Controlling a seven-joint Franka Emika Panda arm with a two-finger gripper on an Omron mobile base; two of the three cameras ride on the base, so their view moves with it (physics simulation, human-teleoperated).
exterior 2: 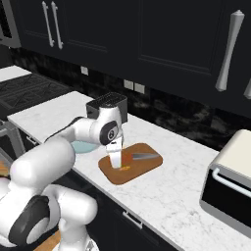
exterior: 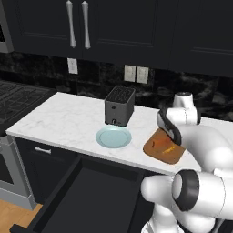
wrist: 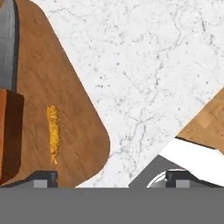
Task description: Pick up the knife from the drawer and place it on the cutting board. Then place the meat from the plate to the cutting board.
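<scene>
A: Gripper (wrist: pixel 111 178) state?
B: Jaws spread wide, nothing between them. Hand view has one dark tip (wrist: pixel 43 177) low left over the cutting board (wrist: pixel 74 131), the other low right past the edge of the marble counter (wrist: pixel 153 65).

A: Meat?
B: The meat (wrist: pixel 53 132) lies flat on the board, just above the left tip, not touching it. Thin orange strip, lengthwise parallel to the knife.

A: Knife?
B: The knife (wrist: pixel 8 113) is on the board too, beside the meat on the far side from the gripper gap. Orange handle low, grey blade running up. From the right base camera the blade points away from the arm.

A: Rest of the scene?
B: Pale blue plate (exterior: pixel 113 137) sits left of the board, bare, in front of the toaster (exterior: pixel 119 107). Drawer (exterior: pixel 91 200) below the counter is pulled out, dark inside.
</scene>
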